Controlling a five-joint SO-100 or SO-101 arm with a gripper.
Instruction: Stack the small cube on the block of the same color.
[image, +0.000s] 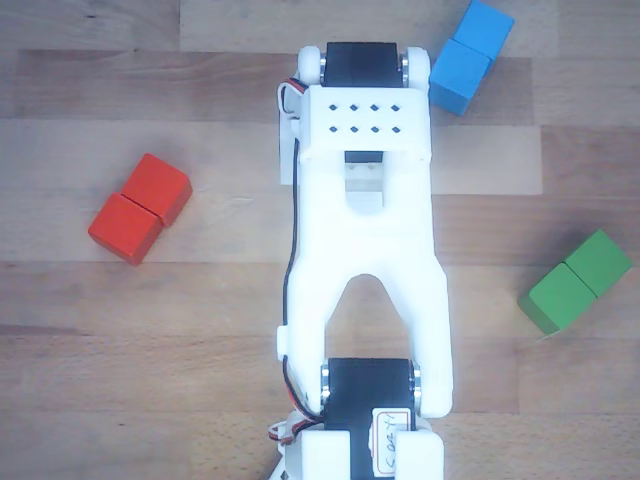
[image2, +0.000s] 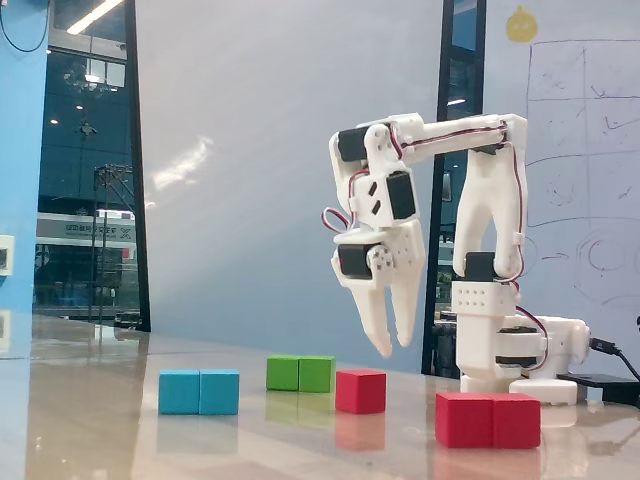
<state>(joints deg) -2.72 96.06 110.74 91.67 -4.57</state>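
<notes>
Nearest in the fixed view, at right, sits the block (image2: 488, 419), two red cubes long. A little farther and to its left is the small cube (image2: 361, 390), with nothing stacked yet. The gripper (image2: 393, 343) hangs above the cube, just to its right, holding nothing, fingers only slightly parted. To grab cleanly it should, I reckon, spread wider, centre over the cube and drop straight. The arm reaches forward from its base, wrist bent down.
</notes>
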